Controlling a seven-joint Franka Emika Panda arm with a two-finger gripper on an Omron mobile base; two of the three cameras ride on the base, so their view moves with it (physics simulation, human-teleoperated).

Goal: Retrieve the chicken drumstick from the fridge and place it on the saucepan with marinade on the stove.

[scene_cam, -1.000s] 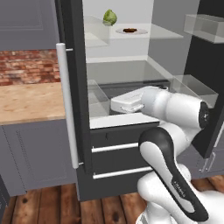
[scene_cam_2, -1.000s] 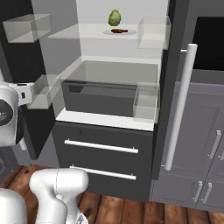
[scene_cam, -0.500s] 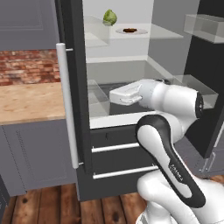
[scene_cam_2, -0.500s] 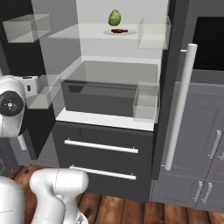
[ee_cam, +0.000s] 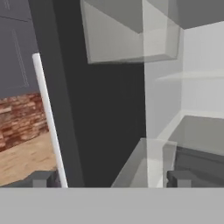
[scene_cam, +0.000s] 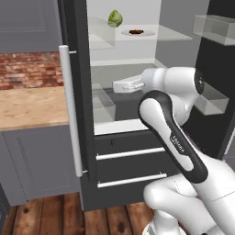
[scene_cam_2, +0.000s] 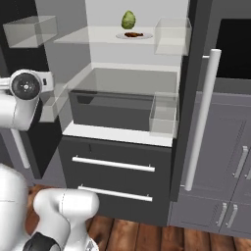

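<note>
The chicken drumstick (scene_cam: 136, 32) lies on a white plate (scene_cam: 147, 33) on the fridge's top shelf, just beside a round green vegetable (scene_cam: 114, 19) — untouched. The fridge (scene_cam_2: 122, 162) stands with both doors swung wide and its white interior showing. What has changed in the last second is the arm: the gripper (scene_cam: 123, 85) has lifted from the level of the clear bin on the left door up to about the middle shelf of the fridge, and has drawn closer to the opening. Its jaws are spread wide and hold nothing; in the hand view the two finger tips (ee_cam: 43, 178) sit far apart, pointing at the left door (ee_cam: 109, 109) and its silver handle (ee_cam: 48, 118). So the reach for the drumstick has not begun — the gripper is heading for the left door, to push it further open first.
</note>
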